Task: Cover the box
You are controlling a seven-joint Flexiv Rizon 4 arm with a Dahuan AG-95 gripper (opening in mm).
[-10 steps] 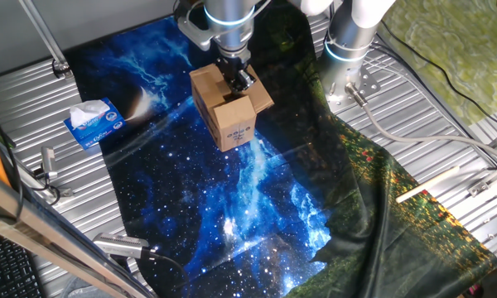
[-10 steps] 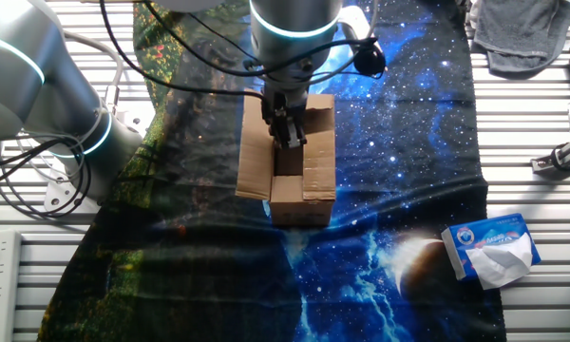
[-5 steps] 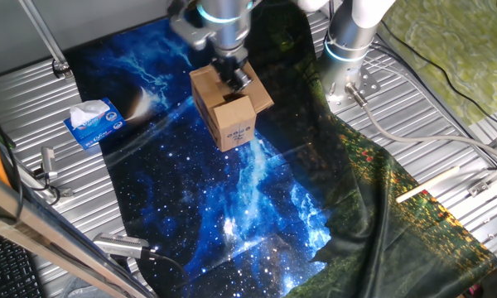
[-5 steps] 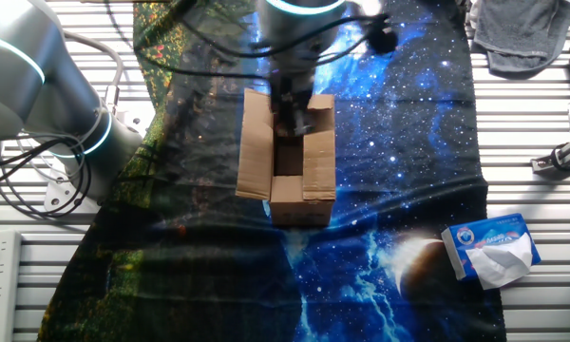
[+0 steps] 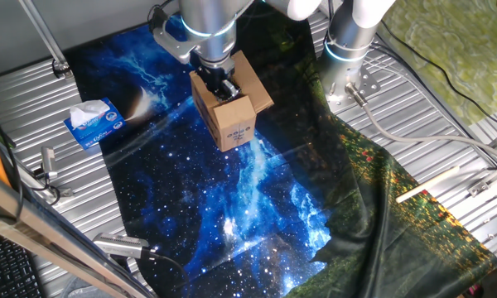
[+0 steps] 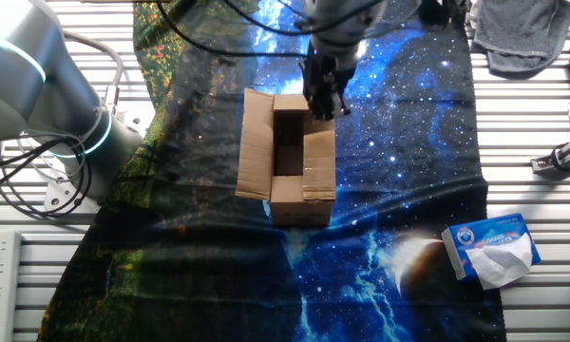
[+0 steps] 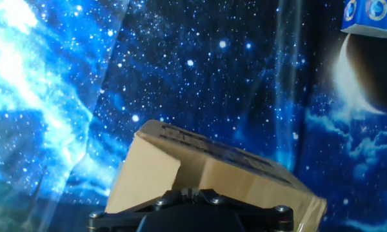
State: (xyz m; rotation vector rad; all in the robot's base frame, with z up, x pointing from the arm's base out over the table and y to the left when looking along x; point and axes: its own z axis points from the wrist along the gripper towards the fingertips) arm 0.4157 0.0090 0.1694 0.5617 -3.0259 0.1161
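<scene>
box [image 6: 287, 157] mid-cloth [image 5: 232, 207], flaps up, top uncovered | my gripper [image 6: 324, 98] at its far rim — jaws look close together, nothing visibly held | risk — pushing a flap sideways could slide or tip the light carton

One fixed view: high, looking down obliquely across the surface [image 5: 33, 99]; box [image 5: 230, 116] upper centre, tissue box [image 5: 94, 124] at left, arm base [image 5: 348, 58] upper right.

Other fixed view: steeper, nearly overhead, from the opposite side; box [image 6: 290, 161] centre, tissue box [image 6: 491, 249] lower right, arm base [image 6: 66, 123] at left. Both share the galaxy-print cloth [image 5: 232, 207], box and tissue box.

Hand view: very close, looking down onto one box flap [image 7: 206, 177] and cloth; tissue box corner [image 7: 371, 16] top right.
</scene>
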